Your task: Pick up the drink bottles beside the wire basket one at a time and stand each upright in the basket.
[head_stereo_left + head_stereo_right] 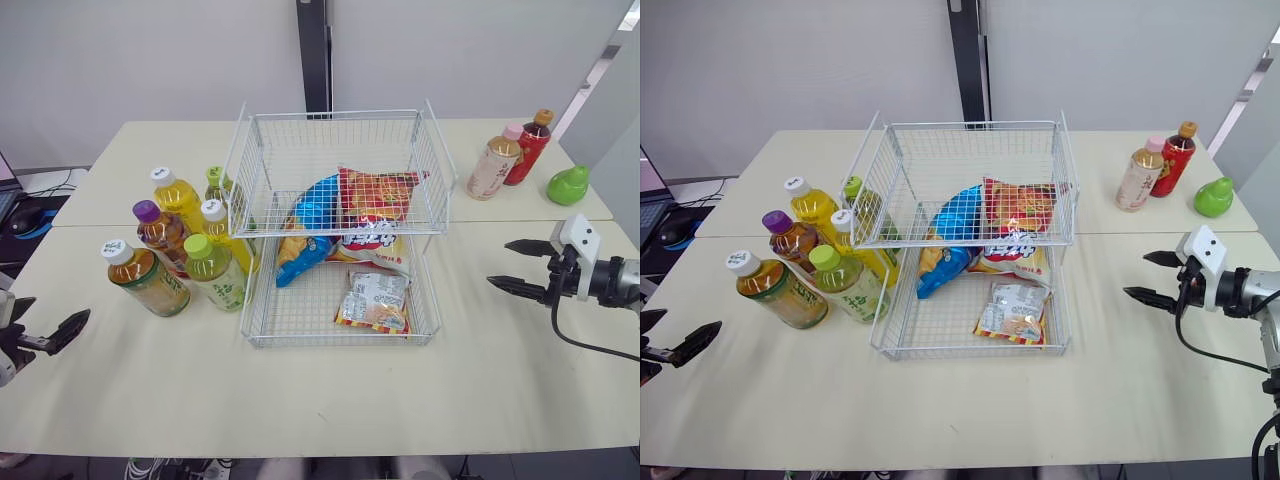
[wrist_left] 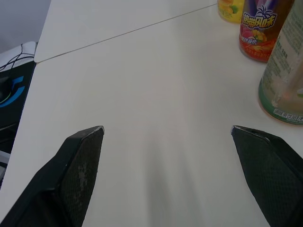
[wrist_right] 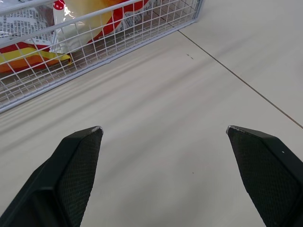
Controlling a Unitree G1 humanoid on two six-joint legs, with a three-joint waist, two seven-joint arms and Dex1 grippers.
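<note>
A white two-tier wire basket (image 1: 432, 190) stands mid-table with snack bags (image 1: 372, 300) in it. Several drink bottles stand upright to its left, among them an amber one with a white cap (image 1: 145, 278), a green-capped one (image 1: 213, 272) and a purple-capped one (image 1: 160, 232). Two more bottles, pink-capped (image 1: 494, 165) and red (image 1: 528, 146), stand at the far right. My left gripper (image 1: 46, 318) is open near the table's front left edge, short of the amber bottle (image 2: 284, 80). My right gripper (image 1: 501, 264) is open to the right of the basket (image 3: 94, 38), holding nothing.
A green pear-shaped object (image 1: 567, 185) sits at the far right edge next to the two bottles. A seam (image 3: 236, 78) runs across the tabletop. Bare table lies in front of the basket and between it and my right gripper.
</note>
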